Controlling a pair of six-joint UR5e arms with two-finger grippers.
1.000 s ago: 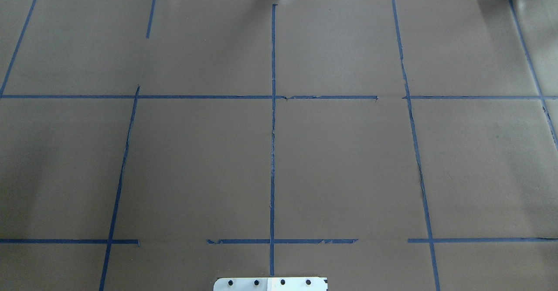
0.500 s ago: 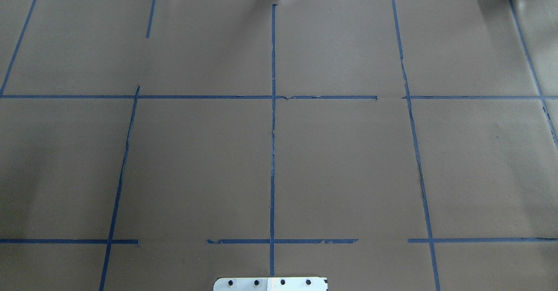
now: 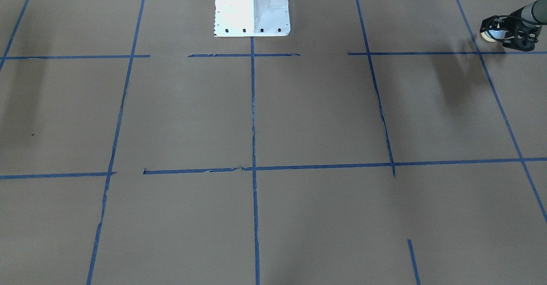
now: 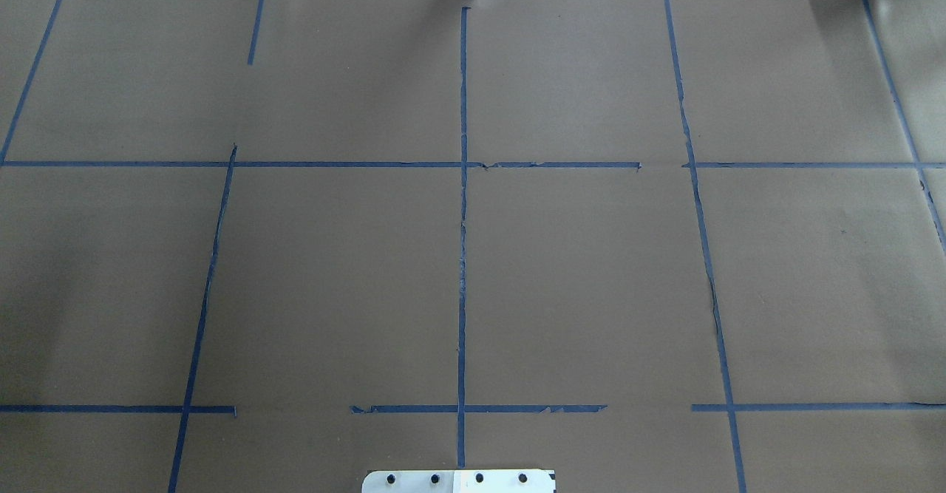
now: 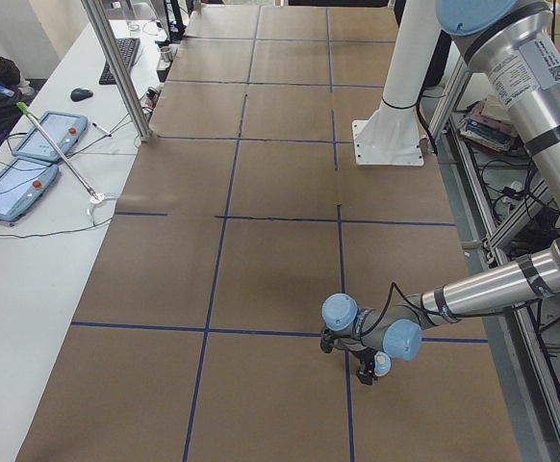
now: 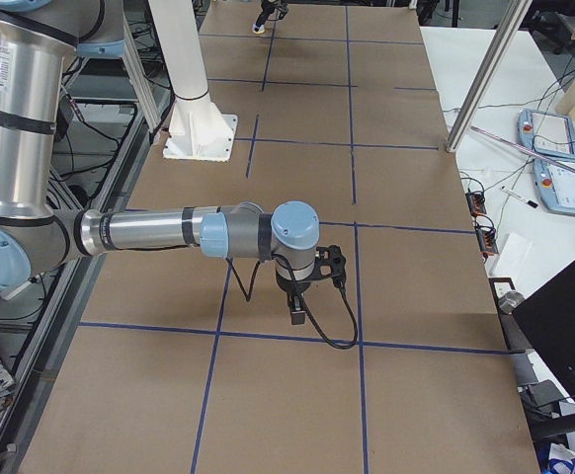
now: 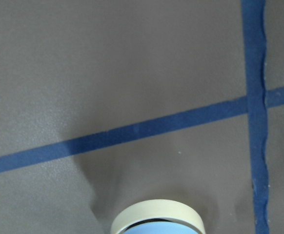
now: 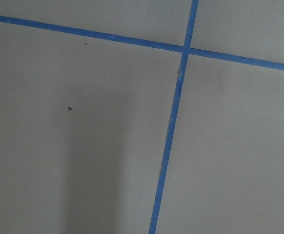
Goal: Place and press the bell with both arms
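The bell, light blue with a cream base, sits at my open left gripper at the far right of the front-facing view, resting on the brown table with a shadow below it. The left wrist view shows the bell's cream base and blue dome at the bottom edge, over a crossing of blue tape lines. In the exterior left view the left gripper hangs low over the table with the bell beside it. My right gripper shows only in the exterior right view, low over the table; it is open.
The brown paper table carries a grid of blue tape lines. The white bolted pedestal stands at the robot's side. A metal post and tablets are on the white bench beyond the far edge.
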